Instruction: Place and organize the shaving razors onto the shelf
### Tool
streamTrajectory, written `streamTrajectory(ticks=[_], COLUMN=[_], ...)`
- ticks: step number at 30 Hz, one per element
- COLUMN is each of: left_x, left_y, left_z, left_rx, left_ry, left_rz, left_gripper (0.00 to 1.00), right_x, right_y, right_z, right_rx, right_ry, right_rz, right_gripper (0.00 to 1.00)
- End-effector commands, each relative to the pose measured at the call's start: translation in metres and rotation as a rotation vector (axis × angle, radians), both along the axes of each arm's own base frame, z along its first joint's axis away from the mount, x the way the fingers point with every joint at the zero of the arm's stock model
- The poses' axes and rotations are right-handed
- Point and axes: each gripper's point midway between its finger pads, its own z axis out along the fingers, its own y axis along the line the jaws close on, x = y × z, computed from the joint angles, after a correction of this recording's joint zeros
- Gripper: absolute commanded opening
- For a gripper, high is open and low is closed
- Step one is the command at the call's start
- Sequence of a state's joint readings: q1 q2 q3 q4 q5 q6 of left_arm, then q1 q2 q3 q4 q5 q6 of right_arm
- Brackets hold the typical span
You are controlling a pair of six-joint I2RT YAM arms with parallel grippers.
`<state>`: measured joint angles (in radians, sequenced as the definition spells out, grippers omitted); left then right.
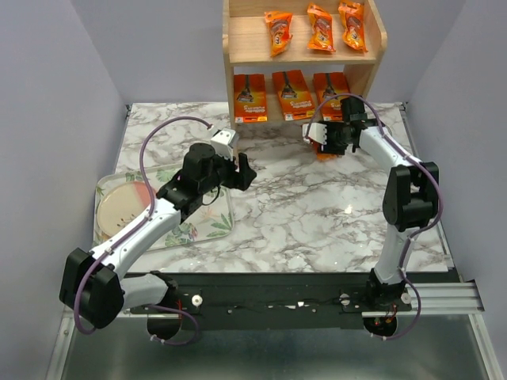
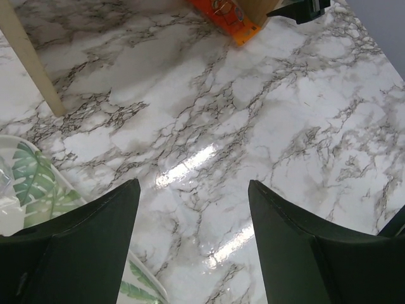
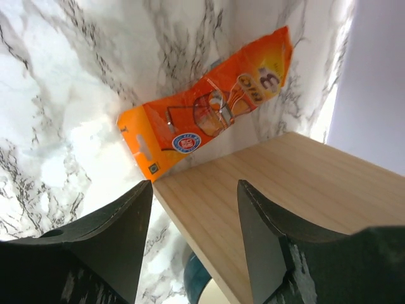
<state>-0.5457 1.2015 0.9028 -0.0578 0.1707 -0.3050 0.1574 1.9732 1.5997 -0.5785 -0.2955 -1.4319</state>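
The wooden shelf (image 1: 245, 41) stands at the back. Three narrow orange razor packs (image 1: 321, 28) lie on its upper tier and three wide orange cards (image 1: 294, 95) stand on its lower tier. One more narrow orange pack (image 1: 326, 155) lies flat on the marble in front of the shelf's right side; it also shows in the right wrist view (image 3: 209, 107) and the left wrist view (image 2: 228, 16). My right gripper (image 1: 318, 134) is open and empty just above that pack (image 3: 193, 190), beside the shelf's wood panel (image 3: 304, 190). My left gripper (image 1: 244, 170) is open and empty over the marble (image 2: 193, 190).
A leaf-print tray (image 1: 214, 226) with a round pink dish (image 1: 123, 207) sits at the left, under my left forearm; its rim shows in the left wrist view (image 2: 38, 183). The shelf's left panel (image 2: 31, 57) stands ahead of the left gripper. Grey walls close both sides.
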Motion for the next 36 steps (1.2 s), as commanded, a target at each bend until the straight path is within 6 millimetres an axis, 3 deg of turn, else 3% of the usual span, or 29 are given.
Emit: streamTrajectory(ticks=[1,4,6,7,8,12,13,14,15,16,17,18,19,20,21,22,26,28,32,36], left_x=[0.000,-0.003,-0.010,-0.013,-0.018,-0.018,-0.011,-0.007,-0.005,0.004,0.015,0.021,0.033,0.043,0.050,0.058,0.097,0.109,0.136,0.149], left_y=[-0.005,-0.012,-0.021,-0.025,-0.035,-0.077,-0.088,-0.099,-0.108,-0.120,-0.131,-0.141,-0.155,-0.166,-0.176,-0.183,-0.222,-0.228,-0.245,-0.248], left_z=[-0.005,-0.009,-0.016,-0.020,-0.024,-0.024,-0.009,-0.016,-0.016,0.001,-0.021,-0.024,-0.008,-0.036,-0.039,-0.045,-0.051,-0.057,-0.063,-0.064], left_rx=[-0.022,-0.035,-0.029,-0.025,-0.017,-0.072,-0.143,-0.176,-0.204,-0.278,-0.276,-0.327,-0.384,-0.379,-0.457,-0.478,-0.563,-0.604,-0.654,-0.722], left_ry=[-0.002,-0.004,-0.003,-0.008,-0.014,-0.049,-0.105,-0.089,-0.090,-0.113,-0.058,0.004,0.017,0.094,0.189,0.233,0.265,0.310,0.336,0.473], left_rz=[-0.006,-0.043,-0.077,-0.093,-0.111,-0.113,-0.102,-0.094,-0.094,-0.090,-0.076,-0.048,-0.043,-0.014,0.034,0.072,0.171,0.232,0.231,0.244], left_gripper=[0.79,0.78,0.77,0.76,0.77,0.79,0.82,0.83,0.85,0.86,0.86,0.86,0.85,0.84,0.84,0.82,0.75,0.55,0.54,0.54], right_x=[-0.007,-0.014,-0.020,-0.025,-0.034,-0.075,-0.084,-0.097,-0.110,-0.119,-0.127,-0.142,-0.147,-0.154,-0.159,-0.165,-0.180,-0.185,-0.187,-0.190], right_y=[0.005,0.002,0.003,0.007,0.007,0.008,0.010,0.009,0.009,0.009,0.008,0.006,0.004,0.003,0.002,-0.001,-0.002,-0.003,-0.010,-0.013], right_z=[0.016,0.012,0.020,0.041,0.040,0.069,0.071,0.095,0.087,0.093,0.098,0.107,0.111,0.114,0.137,0.133,0.162,0.171,0.185,0.191], right_rx=[0.024,-0.027,-0.004,0.025,0.040,0.090,0.104,0.129,0.141,0.157,0.180,0.200,0.218,0.260,0.302,0.325,0.500,0.537,0.581,0.588], right_ry=[-0.003,0.016,0.012,-0.022,-0.008,-0.042,-0.040,-0.091,-0.075,-0.087,-0.090,-0.119,-0.133,-0.123,-0.196,-0.189,-0.233,-0.244,-0.243,-0.249], right_rz=[0.014,0.066,0.060,0.067,0.061,0.071,0.076,0.070,0.063,0.060,0.042,0.026,0.002,-0.053,-0.080,-0.118,-0.254,-0.285,-0.376,-0.400], right_gripper=[0.64,0.58,0.58,0.58,0.58,0.59,0.61,0.62,0.64,0.66,0.66,0.67,0.70,0.71,0.72,0.72,0.73,0.74,0.74,0.74])
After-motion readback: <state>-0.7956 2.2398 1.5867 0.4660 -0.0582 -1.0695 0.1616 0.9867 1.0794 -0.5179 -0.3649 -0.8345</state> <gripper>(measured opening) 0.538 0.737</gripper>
